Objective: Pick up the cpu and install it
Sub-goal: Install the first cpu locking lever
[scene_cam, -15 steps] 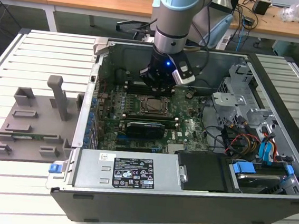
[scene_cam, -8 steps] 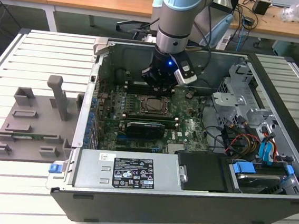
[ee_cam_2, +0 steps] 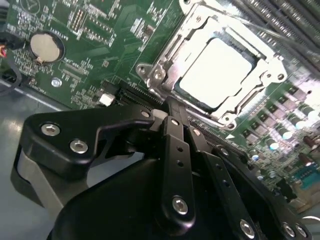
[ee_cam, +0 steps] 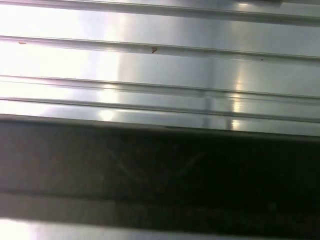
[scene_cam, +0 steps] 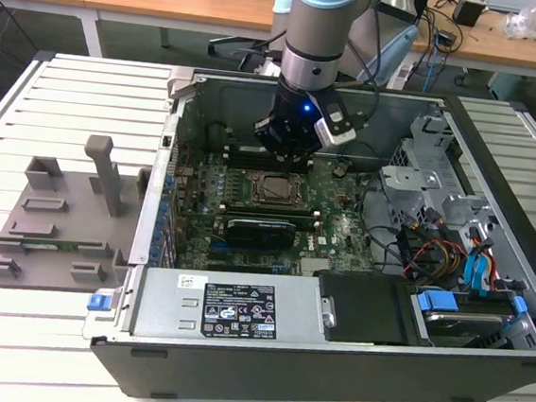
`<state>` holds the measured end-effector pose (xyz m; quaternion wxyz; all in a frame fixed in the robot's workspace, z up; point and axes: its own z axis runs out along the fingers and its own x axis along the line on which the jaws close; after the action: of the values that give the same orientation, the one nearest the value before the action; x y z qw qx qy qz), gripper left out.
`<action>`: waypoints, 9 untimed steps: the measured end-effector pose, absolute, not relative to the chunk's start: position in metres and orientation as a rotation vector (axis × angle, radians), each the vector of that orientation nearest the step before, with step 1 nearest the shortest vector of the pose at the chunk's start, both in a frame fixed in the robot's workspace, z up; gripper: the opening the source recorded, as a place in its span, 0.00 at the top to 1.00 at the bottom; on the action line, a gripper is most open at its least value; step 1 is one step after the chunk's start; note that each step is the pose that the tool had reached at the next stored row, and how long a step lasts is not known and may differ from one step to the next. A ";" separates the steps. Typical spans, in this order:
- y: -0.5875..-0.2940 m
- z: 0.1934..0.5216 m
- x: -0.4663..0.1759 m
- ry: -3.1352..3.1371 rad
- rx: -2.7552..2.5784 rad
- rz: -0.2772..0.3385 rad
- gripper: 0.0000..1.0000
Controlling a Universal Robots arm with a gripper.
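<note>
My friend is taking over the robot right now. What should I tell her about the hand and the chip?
Hand: hovering inside the computer case, just above the socket; it is shut.
Cpu: lying flat in the socket frame on the motherboard, as the second wrist view shows; the hand is not touching it.
Done: chip placed in the socket.
Left: whether the bracket is locked down cannot be told.

The exterior view looks down from above and in front onto the open computer case (scene_cam: 338, 265). The second wrist view peers close past the pincer (ee_cam_2: 172, 112) at the motherboard socket (ee_cam_2: 215, 75) (shared with the exterior view); the first wrist view faces slatted metal (ee_cam: 160, 65) nearby.
</note>
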<state>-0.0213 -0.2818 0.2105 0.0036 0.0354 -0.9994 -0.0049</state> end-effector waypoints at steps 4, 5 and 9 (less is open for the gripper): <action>-0.288 0.211 -0.021 -3.132 0.111 -0.001 0.89; -0.290 0.211 -0.021 -3.132 0.111 0.001 0.89; -0.298 0.211 -0.021 -3.132 0.111 0.007 0.89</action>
<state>-0.0213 -0.2977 0.2105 0.0038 0.0353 -0.9994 0.0022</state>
